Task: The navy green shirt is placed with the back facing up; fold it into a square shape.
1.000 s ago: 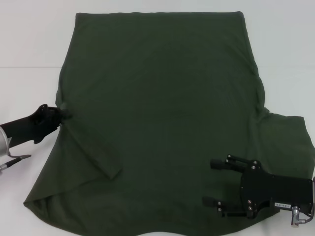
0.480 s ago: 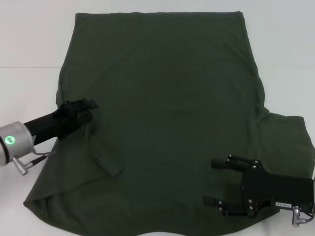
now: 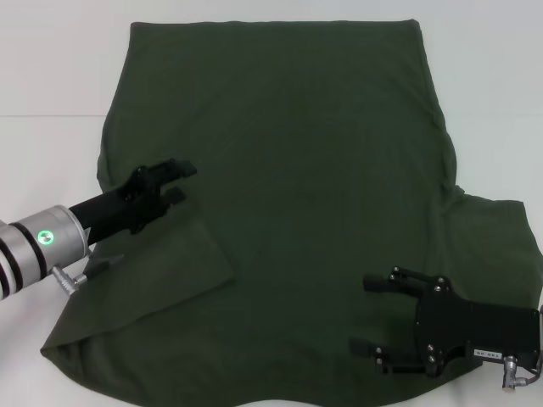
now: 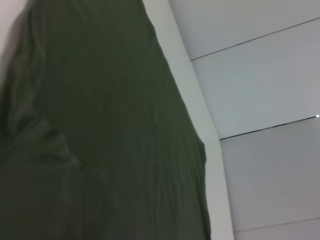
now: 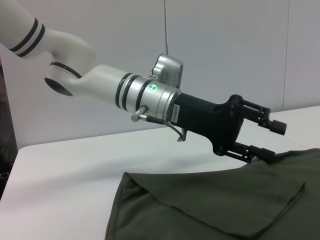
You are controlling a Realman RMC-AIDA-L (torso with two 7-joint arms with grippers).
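Navy green shirt (image 3: 288,186) lay spread flat over the white bench (image 3: 51,76), its left sleeve folded in onto the body.

The shirt covered most of the bench in the head view, with its straight hem at the far edge, plain fabric facing up, and its right sleeve still lying out to the side near the right edge. The folded left sleeve formed a flat flap on the cloth, just beside the left claw (image 3: 180,181). That claw hung just above the shirt's left part, released, its fingers (image 5: 272,125) apart and holding nothing, as the right wrist view showed. The right claw (image 3: 366,314) sat over the shirt's near right corner, likewise released, empty, fingers spread.
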